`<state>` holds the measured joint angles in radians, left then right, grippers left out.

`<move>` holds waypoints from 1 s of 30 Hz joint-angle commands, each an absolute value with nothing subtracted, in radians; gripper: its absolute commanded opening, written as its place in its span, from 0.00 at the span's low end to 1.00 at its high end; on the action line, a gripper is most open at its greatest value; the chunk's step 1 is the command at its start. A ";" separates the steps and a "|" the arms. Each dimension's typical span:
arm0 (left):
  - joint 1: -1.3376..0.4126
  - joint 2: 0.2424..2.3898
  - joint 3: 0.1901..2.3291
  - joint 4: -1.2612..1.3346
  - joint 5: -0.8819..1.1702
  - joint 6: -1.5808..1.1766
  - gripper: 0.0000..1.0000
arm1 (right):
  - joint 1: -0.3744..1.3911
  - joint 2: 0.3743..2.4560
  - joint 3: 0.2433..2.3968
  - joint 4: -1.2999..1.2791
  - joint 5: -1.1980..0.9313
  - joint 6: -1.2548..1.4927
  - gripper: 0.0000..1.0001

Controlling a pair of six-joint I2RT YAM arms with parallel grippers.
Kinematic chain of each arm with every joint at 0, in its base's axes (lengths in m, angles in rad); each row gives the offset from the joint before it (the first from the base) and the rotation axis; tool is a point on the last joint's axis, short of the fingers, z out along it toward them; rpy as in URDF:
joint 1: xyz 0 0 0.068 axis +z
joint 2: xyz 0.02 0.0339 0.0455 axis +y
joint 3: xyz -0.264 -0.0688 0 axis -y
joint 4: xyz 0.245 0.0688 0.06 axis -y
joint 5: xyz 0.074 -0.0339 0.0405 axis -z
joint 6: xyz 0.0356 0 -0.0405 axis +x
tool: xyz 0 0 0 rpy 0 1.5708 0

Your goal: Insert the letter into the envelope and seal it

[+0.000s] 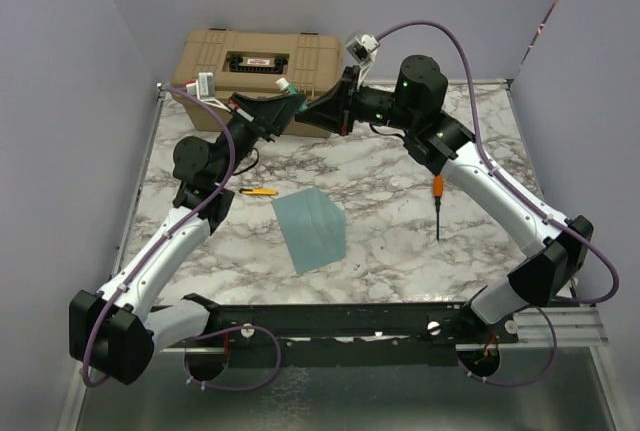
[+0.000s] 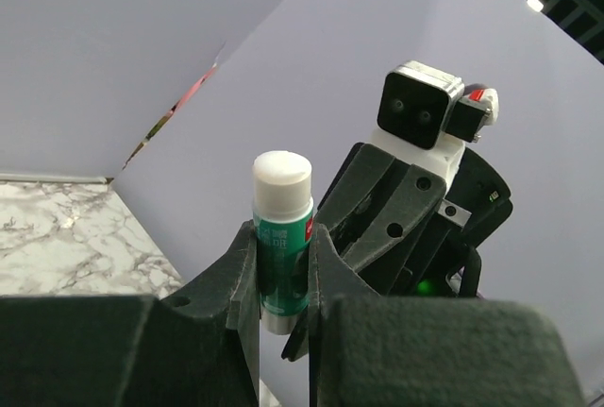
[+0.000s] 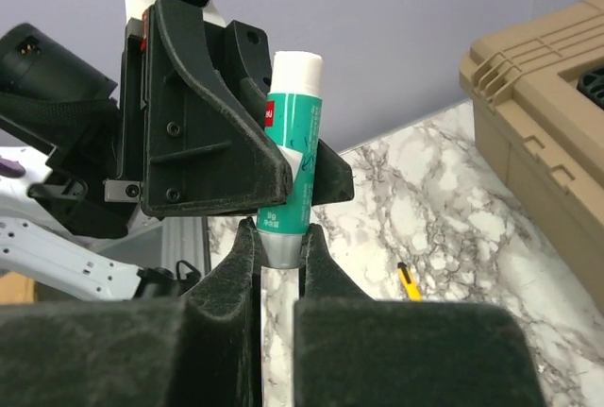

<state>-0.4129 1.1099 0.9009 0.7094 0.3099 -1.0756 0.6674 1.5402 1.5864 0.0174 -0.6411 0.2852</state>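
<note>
Left gripper (image 2: 283,270): clamped on the glue stick (image 2: 282,195) body, steadying it off the table.
Right gripper (image 3: 280,251): pinching the stick's grey lower end; we judge a twist or pull is intended.
Envelope (image 1: 311,229): flat, mid-table, awaiting glue.
Letter: not visible; we cannot tell whether it is inside.

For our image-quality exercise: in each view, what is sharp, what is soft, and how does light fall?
Top external: even diffuse light, faint shadows on the marble tabletop, teal envelope crisp. Left wrist: glue stick sharp, left end effector's fingers soft, bright lamp top right. Right wrist: glue stick sharp, right end effector's fingers blurred.
</note>
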 commanded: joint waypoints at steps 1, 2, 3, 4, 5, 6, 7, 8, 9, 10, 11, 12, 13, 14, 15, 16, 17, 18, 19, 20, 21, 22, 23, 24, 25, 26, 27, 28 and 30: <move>-0.418 1.095 0.917 0.752 0.341 -1.058 0.00 | 0.653 1.572 1.654 -0.046 -0.652 0.397 0.00; -0.417 1.091 0.915 0.756 0.337 -1.051 0.00 | 0.642 1.576 1.660 -0.043 -0.678 0.467 0.00; -0.417 1.087 0.911 0.770 0.332 -1.051 0.00 | 0.619 1.582 1.666 -0.034 -0.728 0.545 0.00; -0.418 1.086 0.907 0.793 0.332 -1.055 0.00 | 0.587 1.589 1.660 0.008 -0.792 0.652 0.00; -0.417 1.089 0.910 0.817 0.338 -1.061 0.00 | 0.556 1.594 1.644 0.082 -0.856 0.823 0.00; -0.418 1.093 0.918 0.829 0.350 -1.064 0.00 | 0.524 1.600 1.617 0.167 -0.905 0.950 0.01; -0.418 1.099 0.927 0.844 0.364 -1.065 0.00 | 0.502 1.605 1.573 0.277 -0.948 1.090 0.01; -0.417 1.106 0.935 0.855 0.380 -1.067 0.00 | 0.488 1.612 1.539 0.385 -0.977 1.203 0.01; -0.417 1.111 0.939 0.866 0.389 -1.073 0.00 | 0.482 1.620 1.515 0.490 -0.991 1.315 0.01; -0.418 1.114 0.940 0.879 0.396 -1.077 0.00 | 0.481 1.629 1.492 0.573 -0.993 1.414 0.01; -0.419 1.116 0.938 0.895 0.401 -1.080 0.00 | 0.481 1.640 1.464 0.662 -0.989 1.520 0.01; -0.419 1.118 0.936 0.913 0.408 -1.081 0.00 | 0.482 1.653 1.428 0.841 -0.979 1.658 0.01; -0.418 1.118 0.933 0.931 0.415 -1.082 0.00 | 0.482 1.672 1.392 0.988 -0.961 1.800 0.01; -0.418 1.119 0.931 0.945 0.421 -1.082 0.00 | 0.481 1.693 1.363 1.125 -0.933 1.927 0.01; -0.418 1.121 0.931 0.957 0.426 -1.081 0.00 | 0.482 1.714 1.346 1.232 -0.904 2.034 0.00; -0.418 1.125 0.931 0.972 0.431 -1.083 0.00 | 0.483 1.735 1.332 1.295 -0.879 2.106 0.01; -0.417 1.128 0.931 0.987 0.439 -1.088 0.00 | 0.485 1.740 1.320 1.333 -0.857 2.152 0.01; -0.418 1.134 0.932 1.004 0.446 -1.094 0.00 | 0.485 1.736 1.307 1.339 -0.843 2.171 0.01; -0.419 1.141 0.934 1.018 0.451 -1.100 0.00 | 0.485 1.730 1.298 1.333 -0.832 2.179 0.01; -0.419 1.146 0.935 1.027 0.454 -1.104 0.00 | 0.485 1.725 1.288 1.332 -0.819 2.180 0.01; -0.419 1.150 0.936 1.030 0.453 -1.109 0.00 | 0.485 1.720 1.283 1.331 -0.813 2.174 0.01; -0.418 1.153 0.934 1.032 0.450 -1.112 0.00 | 0.485 1.716 1.282 1.328 -0.814 2.152 0.01; -0.419 1.155 0.932 1.031 0.444 -1.120 0.00 | 0.484 1.710 1.280 1.318 -0.817 2.118 0.03; -0.419 1.154 0.930 1.031 0.437 -1.125 0.00 | 0.485 1.701 1.275 1.293 -0.822 2.069 0.12; -0.418 1.155 0.927 1.031 0.433 -1.130 0.00 | 0.485 1.687 1.271 1.252 -0.829 2.003 0.24; -0.419 1.155 0.925 1.031 0.429 -1.134 0.00 | 0.484 1.670 1.267 1.208 -0.839 1.923 0.36; -0.419 1.154 0.923 1.030 0.426 -1.138 0.00 | 0.482 1.651 1.266 1.140 -0.854 1.825 0.47; -0.419 1.152 0.921 1.026 0.420 -1.141 0.00 | 0.482 1.630 1.271 1.056 -0.868 1.720 0.55; -0.419 1.149 0.917 1.018 0.416 -1.145 0.00 | 0.482 1.586 1.302 0.833 -0.886 1.433 0.64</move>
